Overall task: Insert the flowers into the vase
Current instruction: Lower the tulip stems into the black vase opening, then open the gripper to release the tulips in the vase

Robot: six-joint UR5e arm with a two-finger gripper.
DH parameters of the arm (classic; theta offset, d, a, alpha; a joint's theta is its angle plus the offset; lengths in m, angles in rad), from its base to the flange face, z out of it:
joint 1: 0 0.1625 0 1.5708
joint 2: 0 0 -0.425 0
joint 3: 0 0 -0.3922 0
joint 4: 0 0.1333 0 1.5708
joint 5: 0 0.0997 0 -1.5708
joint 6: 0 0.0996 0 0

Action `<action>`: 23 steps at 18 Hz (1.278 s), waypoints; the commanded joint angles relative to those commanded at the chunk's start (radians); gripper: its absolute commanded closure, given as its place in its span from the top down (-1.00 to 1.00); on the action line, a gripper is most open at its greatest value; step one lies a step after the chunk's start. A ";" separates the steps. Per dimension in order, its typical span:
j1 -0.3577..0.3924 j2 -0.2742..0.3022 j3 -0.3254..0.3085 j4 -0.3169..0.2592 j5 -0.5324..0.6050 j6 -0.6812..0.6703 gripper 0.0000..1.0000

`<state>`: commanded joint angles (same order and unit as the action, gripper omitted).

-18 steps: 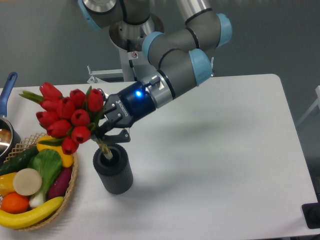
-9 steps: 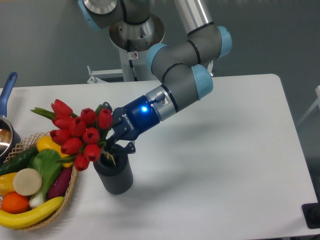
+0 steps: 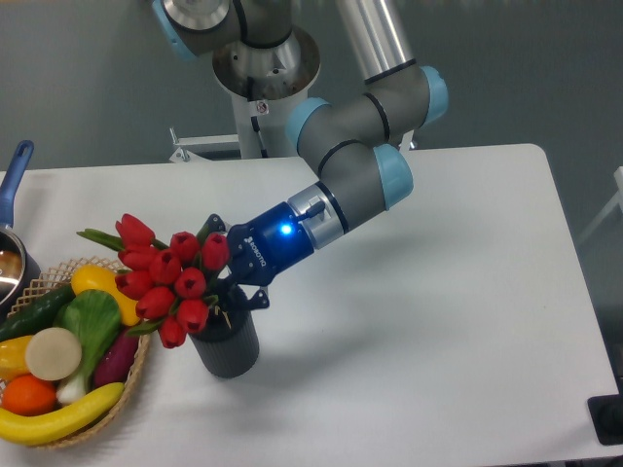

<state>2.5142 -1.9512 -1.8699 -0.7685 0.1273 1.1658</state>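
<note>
Insertion step: two-finger gripper [image 3: 232, 289] clamps red tulip bunch [image 3: 165, 277], stems entering dark grey ribbed vase [image 3: 226, 345]; next, seat and release.

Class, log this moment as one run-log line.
gripper: shut on flowers | flowers: tilted, stems at vase mouth | stage: inserting

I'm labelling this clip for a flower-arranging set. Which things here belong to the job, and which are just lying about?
Part of the job:
- the flowers, held over the vase with stems at its mouth
- the vase
- the gripper, jaws shut on the flower stems

Just lying about:
- wicker basket of fruit and vegetables
- pot with a blue handle at the left edge
</note>
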 joint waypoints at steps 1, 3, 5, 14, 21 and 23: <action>0.000 -0.002 0.000 0.000 0.000 0.008 -0.33; 0.000 -0.008 -0.002 0.000 0.003 0.011 -0.32; 0.000 -0.009 -0.014 0.000 0.005 0.021 -0.32; 0.000 -0.031 -0.032 0.000 0.008 0.066 -0.07; 0.014 -0.034 -0.034 0.000 0.008 0.101 0.85; 0.014 -0.032 -0.035 0.000 0.020 0.101 1.00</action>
<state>2.5280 -1.9835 -1.9052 -0.7685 0.1472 1.2671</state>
